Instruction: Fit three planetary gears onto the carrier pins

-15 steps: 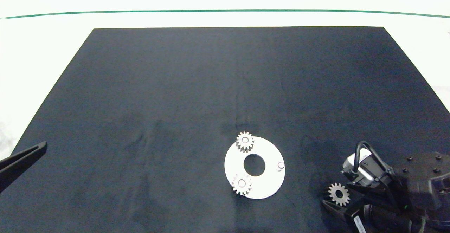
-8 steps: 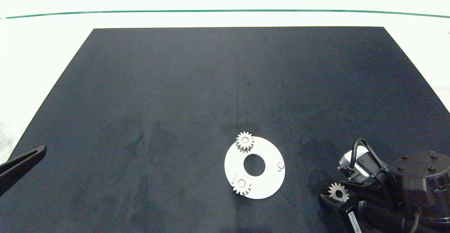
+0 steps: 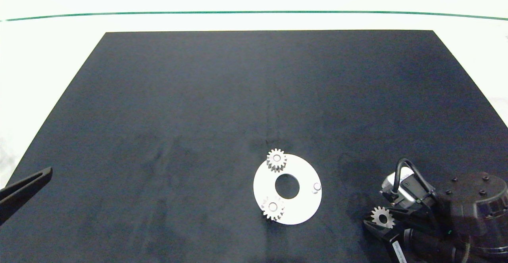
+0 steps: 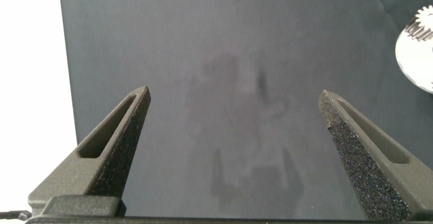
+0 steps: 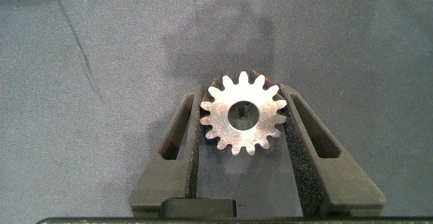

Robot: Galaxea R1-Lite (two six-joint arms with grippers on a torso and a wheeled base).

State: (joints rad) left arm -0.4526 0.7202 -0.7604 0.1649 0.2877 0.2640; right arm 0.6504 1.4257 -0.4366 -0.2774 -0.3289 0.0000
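The right gripper (image 5: 242,116) clamps the third gear (image 5: 241,113) at the black mat's (image 3: 198,96) near right edge. Two gears (image 3: 276,160) sit on the white disc's (image 3: 303,207) pins; one pin (image 3: 316,186) stands bare. The left gripper (image 4: 237,122) hangs open near left, over bare mat.

Silver-grey planetary gears (image 3: 276,160); white disc (image 3: 303,207); black mat (image 3: 198,116); dark grey jaws; green line (image 3: 254,12)

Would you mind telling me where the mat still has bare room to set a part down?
The black mat is bare across its far half and its left side, up to the open left end effector. It is crowded near the white disc, and at the right end effector gripping the third gear.
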